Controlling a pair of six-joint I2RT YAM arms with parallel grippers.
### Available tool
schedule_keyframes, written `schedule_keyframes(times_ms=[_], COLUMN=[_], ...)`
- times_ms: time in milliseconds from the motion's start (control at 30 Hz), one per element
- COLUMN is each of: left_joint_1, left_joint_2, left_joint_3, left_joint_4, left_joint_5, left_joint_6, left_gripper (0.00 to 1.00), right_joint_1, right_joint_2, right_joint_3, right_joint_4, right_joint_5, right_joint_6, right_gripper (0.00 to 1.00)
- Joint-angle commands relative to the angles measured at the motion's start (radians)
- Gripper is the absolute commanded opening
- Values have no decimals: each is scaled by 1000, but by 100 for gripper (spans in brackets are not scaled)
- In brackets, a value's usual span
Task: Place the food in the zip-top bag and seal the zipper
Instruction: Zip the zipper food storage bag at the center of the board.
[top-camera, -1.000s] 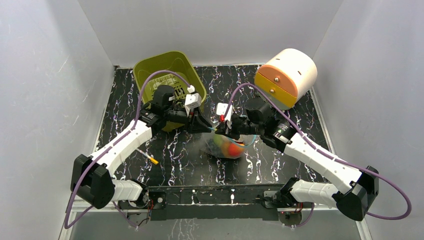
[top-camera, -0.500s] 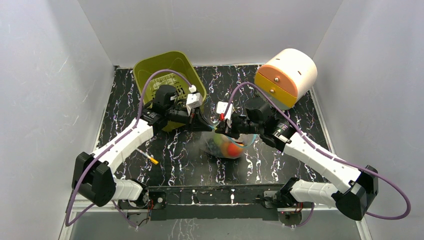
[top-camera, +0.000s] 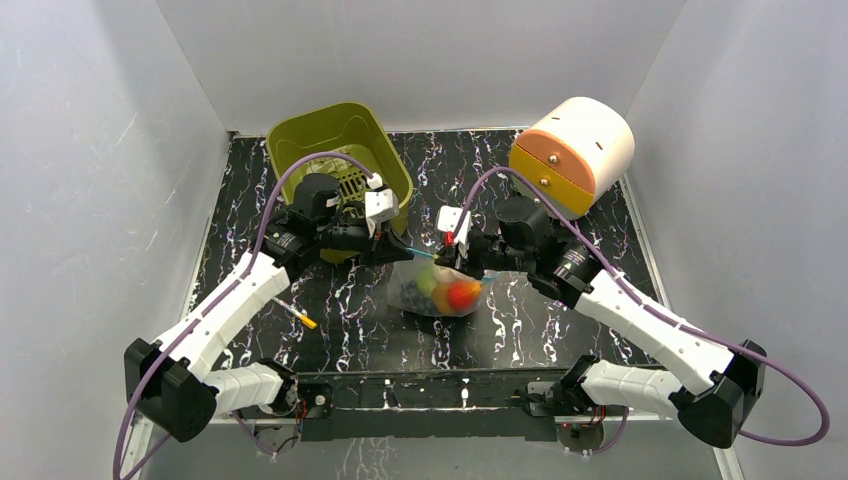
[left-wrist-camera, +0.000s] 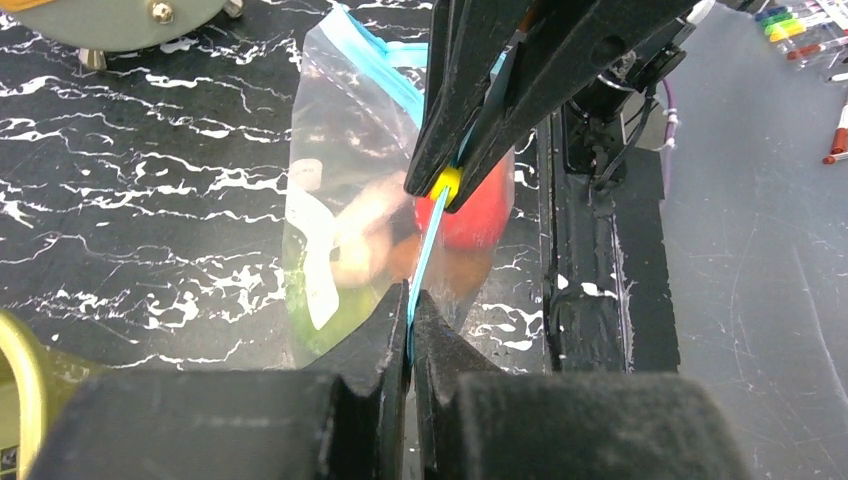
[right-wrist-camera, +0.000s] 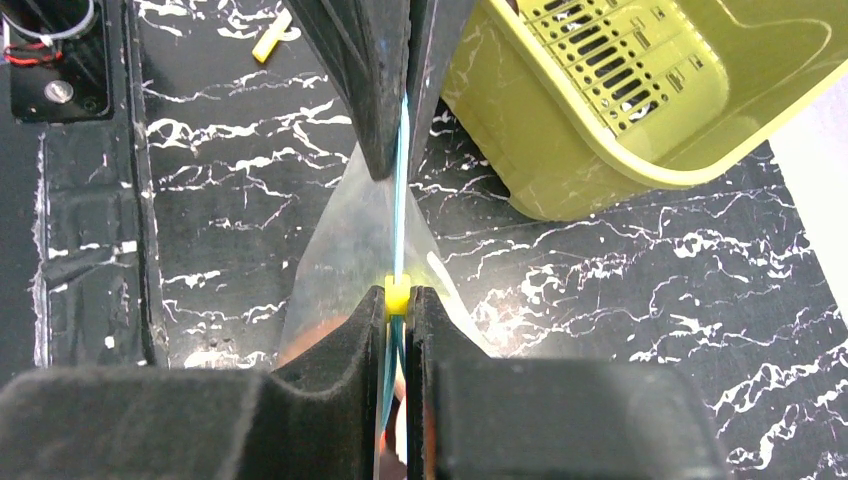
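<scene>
Above the table (top-camera: 360, 330), both hands are pinching the zipper (left-wrist-camera: 425, 250), which is running taut and straight between them: left hand (left-wrist-camera: 410, 310) on one end, right hand (right-wrist-camera: 397, 303) on its yellow slider (left-wrist-camera: 445, 183) (food (left-wrist-camera: 480, 215) is sitting inside the bag (left-wrist-camera: 330, 120) below).

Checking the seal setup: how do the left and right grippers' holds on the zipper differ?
The left gripper pinches the zipper on its bare blue strip; the right gripper pinches it at the yellow slider. The left gripper sits on the green bin side of the zip-top bag, the right gripper on the opposite side. Both are shut on the strip, which runs straight between them.
</scene>
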Motion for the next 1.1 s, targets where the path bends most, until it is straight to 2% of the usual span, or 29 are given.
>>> schedule_keyframes(times_ms=[0,300,700,1067], left_joint_1=[27,88,128,163], left_joint_2=[-45,-58,-74,-83], left_joint_3=[59,106,133,147], left_joint_4=[-125,-304,-362,-397], left_joint_5=[-77,-121,-245,-333], left_joint_6=[66,160,219,233], left_gripper=[0,0,0,0], right_joint_1=[-8,-20,-23,-39], right_joint_2=[-31,-32,-12,-69], right_joint_3=[57,81,168,174], right_joint_4=[-128,-214,-335,-456], right_joint_5=[66,134,196,319], right_joint_6=[-42,-109,-119,-147], right_gripper=[0,0,0,0])
